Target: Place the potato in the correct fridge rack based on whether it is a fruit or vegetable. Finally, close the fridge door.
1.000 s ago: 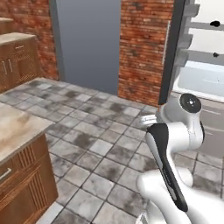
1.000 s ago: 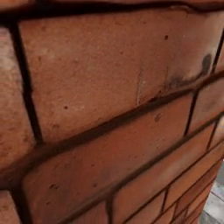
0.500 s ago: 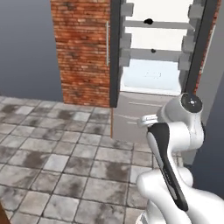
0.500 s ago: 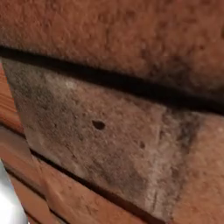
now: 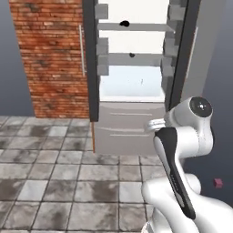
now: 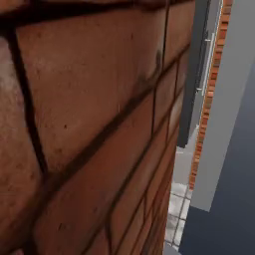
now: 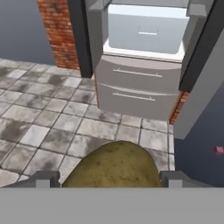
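The gripper (image 7: pixel 109 177) is closed on the potato (image 7: pixel 113 168), an olive-brown lump that sits between the two dark finger tips at the bottom of the hand view. The hand looks forward and a little down, over the grey tiled floor (image 7: pixel 48 118) toward the open fridge. In the left base view the white arm (image 5: pixel 182 150) rises from the lower right, with its dark-edged link bent upward and a round joint at the top, in front of the right side of the fridge. The fridge stands open: the left fridge door (image 5: pixel 89 59) and the right one are swung outward, with grey bins on their inner sides. Inside the white interior, the fridge rack (image 5: pixel 134 27) spans the width, and a small near-black item (image 5: pixel 124 22) lies on it. A lower shelf (image 5: pixel 132 59) holds a smaller dark item (image 5: pixel 132 55). Below are a white drawer box (image 7: pixel 146 33) and two grey drawer fronts (image 7: pixel 135 89) with horizontal handles. The brick-patterned outer face of the left fridge door shows to the left of the fridge. A small pink object (image 5: pixel 218 183) is low on the right.
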